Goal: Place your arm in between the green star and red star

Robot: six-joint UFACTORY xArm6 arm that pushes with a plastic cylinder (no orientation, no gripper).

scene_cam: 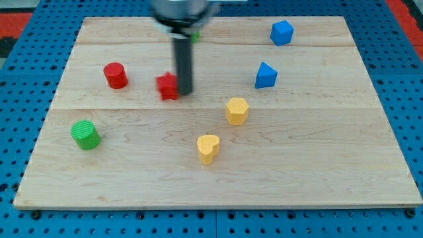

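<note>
The red star (pixel 168 86) lies on the wooden board (pixel 317 165) left of centre, partly blurred. My tip (pixel 184 91) stands right beside it, at its right edge, touching or nearly touching. The green star (pixel 195 35) shows only as a small green sliver near the view's top, mostly hidden behind the rod and its mount. The tip is below the green star and right of the red star.
A red cylinder (pixel 115 75) stands at the left, a green cylinder (pixel 86 135) at the lower left. A yellow hexagon block (pixel 236 110) and a yellow heart (pixel 207 148) lie near centre. Two blue blocks (pixel 281 32) (pixel 266 76) lie at the upper right.
</note>
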